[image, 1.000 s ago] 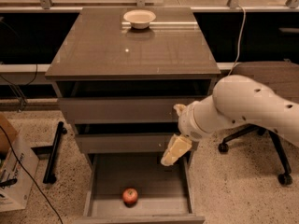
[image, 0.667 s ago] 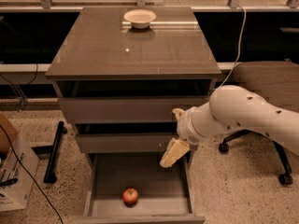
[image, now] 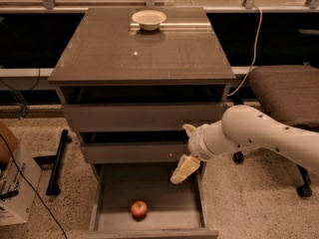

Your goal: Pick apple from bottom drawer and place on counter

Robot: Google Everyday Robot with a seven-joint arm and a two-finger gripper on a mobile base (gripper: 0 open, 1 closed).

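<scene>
The apple [image: 139,208], small and red-orange, lies on the floor of the open bottom drawer [image: 117,188], near its front wall. My gripper [image: 180,153] hangs open and empty at the drawer's right side, in front of the middle drawer. It is above and to the right of the apple and apart from it. The white arm [image: 259,133] reaches in from the right. The counter [image: 142,54] is the glossy grey-brown top of the cabinet.
A cream bowl [image: 149,19] stands at the back of the counter. A padded chair [image: 286,91] on castors is at the right, behind my arm. A cardboard box [image: 12,183] and cables lie on the floor at the left.
My gripper has sunk a little toward the open drawer and the arm has dropped lower. The apple has not moved.
</scene>
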